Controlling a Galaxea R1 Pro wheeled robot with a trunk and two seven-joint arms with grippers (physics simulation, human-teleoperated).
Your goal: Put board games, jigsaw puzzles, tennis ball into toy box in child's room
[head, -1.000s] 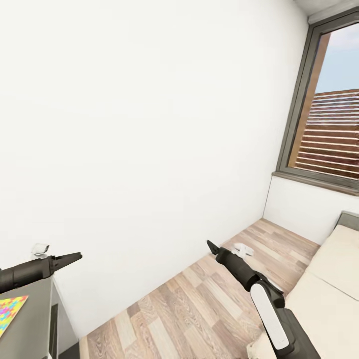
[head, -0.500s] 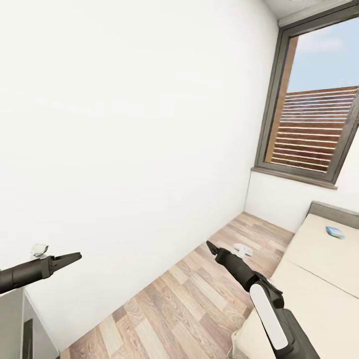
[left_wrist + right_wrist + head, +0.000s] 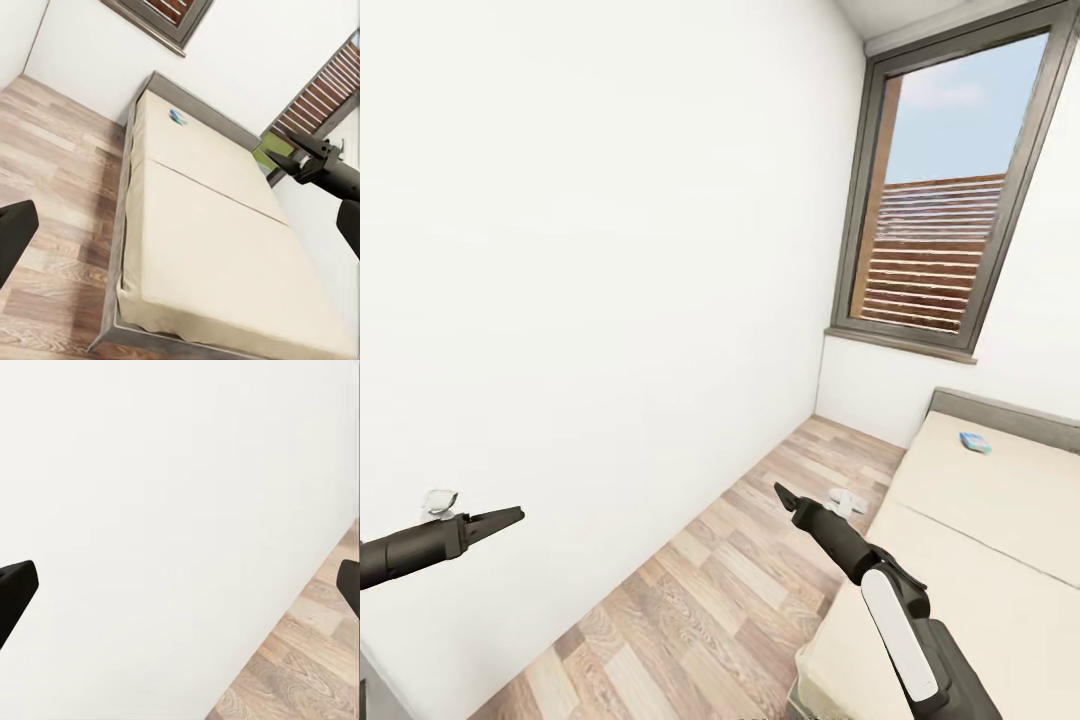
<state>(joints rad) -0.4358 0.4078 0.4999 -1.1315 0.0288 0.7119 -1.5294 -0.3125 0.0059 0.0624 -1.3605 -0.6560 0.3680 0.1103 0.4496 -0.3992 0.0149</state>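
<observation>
Left gripper (image 3: 510, 517) jaws are spread wide, holding nothing | right gripper (image 3: 784, 494) jaws spread, empty, over the wood floor (image 3: 710, 600) | one blue board game (image 3: 975, 442) lies flat on the bed (image 3: 1000, 520) near its headboard end under the window (image 3: 945, 200) | white wall (image 3: 590, 250) ahead
</observation>
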